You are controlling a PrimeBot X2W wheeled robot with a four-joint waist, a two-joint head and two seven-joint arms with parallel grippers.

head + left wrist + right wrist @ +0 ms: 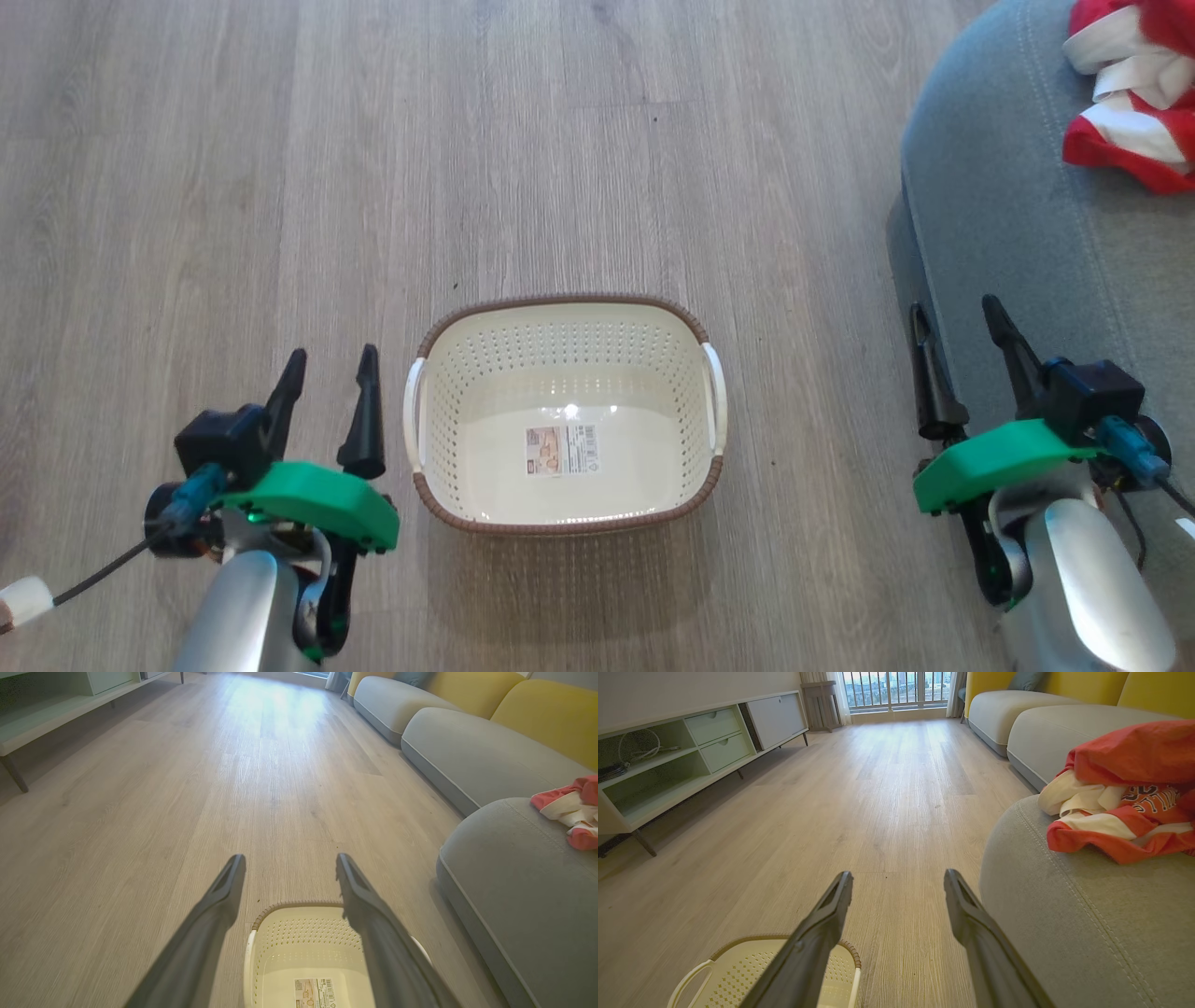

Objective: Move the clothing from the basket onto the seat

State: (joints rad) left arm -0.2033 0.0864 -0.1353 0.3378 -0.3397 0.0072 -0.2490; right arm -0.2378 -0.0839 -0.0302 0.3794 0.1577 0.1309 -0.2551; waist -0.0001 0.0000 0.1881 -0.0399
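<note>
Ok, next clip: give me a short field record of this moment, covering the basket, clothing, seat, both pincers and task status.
basket: cream, on the wooden floor, holds only its label
clothing: red and white heap lying on the seat
seat: grey cushion, to the robot's right of the basket
left pincer: open, holding nothing, left of the basket
right pincer: open, holding nothing, by the seat's edge
task status: not done, no clothing in the basket

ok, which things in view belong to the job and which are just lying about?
Job: clothing, seat under it, empty basket.
Lying about: cabinet, yellow cushions, far grey seats.
</note>
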